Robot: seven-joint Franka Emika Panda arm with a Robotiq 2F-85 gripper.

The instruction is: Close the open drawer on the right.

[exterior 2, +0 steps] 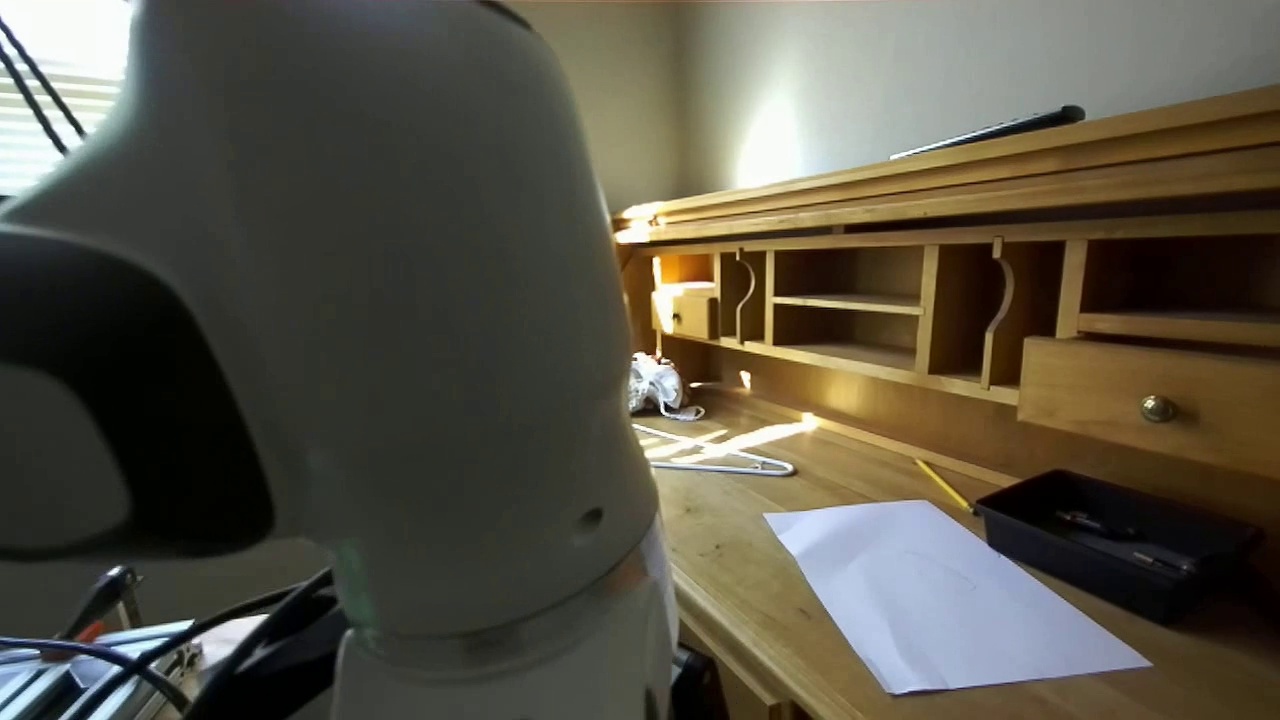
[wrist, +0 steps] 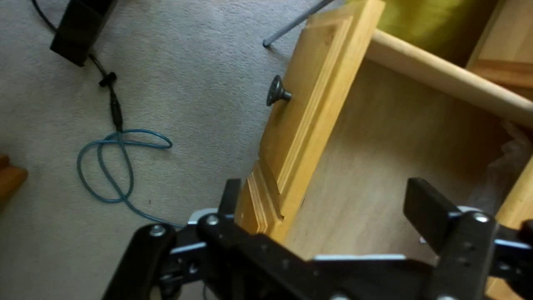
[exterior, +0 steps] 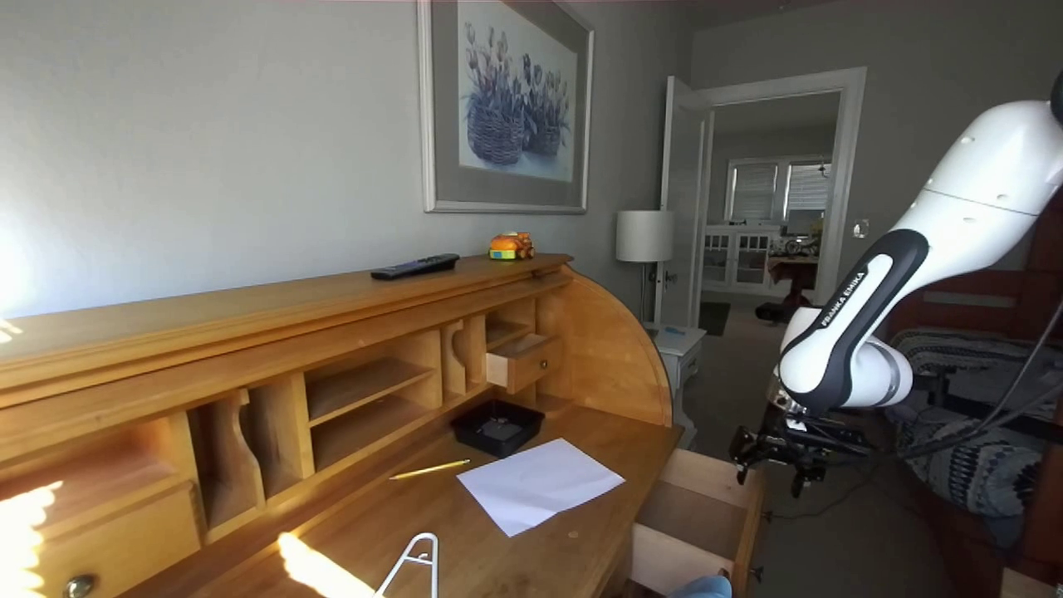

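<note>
The drawer is pulled out from the right end of the desk in an exterior view (exterior: 706, 477), with its pale inner walls and floor showing. In the wrist view its front panel (wrist: 310, 112) runs diagonally, with a dark knob on the outer face. My gripper (exterior: 768, 477) is above the drawer's front edge in that exterior view. In the wrist view my gripper (wrist: 327, 198) is wide open and empty. Its left finger appears on the outer side of the front panel and its right finger over the drawer's inside. I cannot tell whether either touches. The gripper is out of frame in an exterior view.
The desk top (exterior: 598, 531) is beside the drawer. It bears a white paper sheet (exterior: 540, 486), a black tray (exterior: 498, 428) and a yellow pencil (exterior: 430, 470). A small desk drawer (exterior: 531, 363) above juts out slightly. A cable (wrist: 125, 166) lies on the carpet.
</note>
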